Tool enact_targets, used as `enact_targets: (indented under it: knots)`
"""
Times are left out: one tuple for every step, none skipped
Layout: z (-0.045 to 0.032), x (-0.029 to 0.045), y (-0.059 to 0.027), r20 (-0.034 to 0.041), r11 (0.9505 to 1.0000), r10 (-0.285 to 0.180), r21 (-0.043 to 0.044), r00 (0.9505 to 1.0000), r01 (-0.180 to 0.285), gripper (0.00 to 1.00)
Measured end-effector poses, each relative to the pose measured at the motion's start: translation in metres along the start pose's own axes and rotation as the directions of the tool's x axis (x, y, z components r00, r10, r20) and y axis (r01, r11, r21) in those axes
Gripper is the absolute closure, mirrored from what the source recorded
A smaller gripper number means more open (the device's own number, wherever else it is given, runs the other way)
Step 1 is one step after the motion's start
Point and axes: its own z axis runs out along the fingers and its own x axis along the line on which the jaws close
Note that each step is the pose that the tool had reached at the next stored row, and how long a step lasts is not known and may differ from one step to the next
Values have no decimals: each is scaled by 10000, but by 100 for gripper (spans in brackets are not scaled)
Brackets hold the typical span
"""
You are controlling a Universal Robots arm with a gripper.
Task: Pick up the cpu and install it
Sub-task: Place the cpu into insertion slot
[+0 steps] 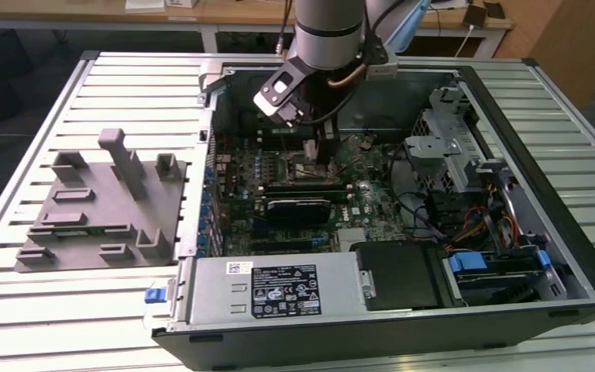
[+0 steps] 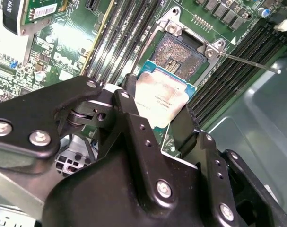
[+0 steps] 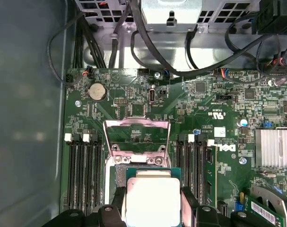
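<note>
The cpu [image 2: 161, 100] is a flat square chip with a silvery top and a teal rim. My gripper [image 2: 157, 108] is shut on it, one black finger on each of two opposite edges. It hangs over the motherboard beside the open socket [image 2: 178, 56], whose bare contacts show. In the first wrist view the cpu [image 3: 152, 201] sits between the fingers [image 3: 116, 204], just before the raised metal load plate [image 3: 136, 137]. In the exterior view the gripper [image 1: 321, 147] reaches down into the open computer case [image 1: 545, 194].
Memory slots [image 3: 84, 172] flank the socket on both sides. Black cables [image 3: 181, 52] run along the case wall. A drive cage [image 1: 451, 159] and power supply [image 1: 266, 291] stand inside the case. A grey fixture block [image 1: 101, 205] lies on the slatted table [image 1: 29, 116].
</note>
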Motion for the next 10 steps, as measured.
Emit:
enact_targets:
  knots:
    - [13, 0, -1, -1, 10000, -22, 0, 10000, 22, 46]
    - [25, 1, -2, 5, 10000, -42, 1, 10000, 42, 46]
    - [36, 1, -4, 14, 10000, -58, 2, 10000, 58, 46]
    - [48, 1, -5, 23, 10000, -74, 2, 10000, 74, 46]
    - [60, 1, -7, 34, 10000, -88, 3, 10000, 88, 46]
    - [74, 1, -10, 41, 10000, -95, 4, 9999, 95, 46]
    - [88, 1, -13, 55, 10000, -97, 4, 9999, 97, 46]
    - [103, 3, -15, 73, 9999, -102, 4, 9999, 102, 46]
    - [117, 5, -17, 88, 9999, -109, 5, 9999, 109, 46]
    - [131, 7, -20, 90, 9999, -120, 6, 9999, 120, 46]
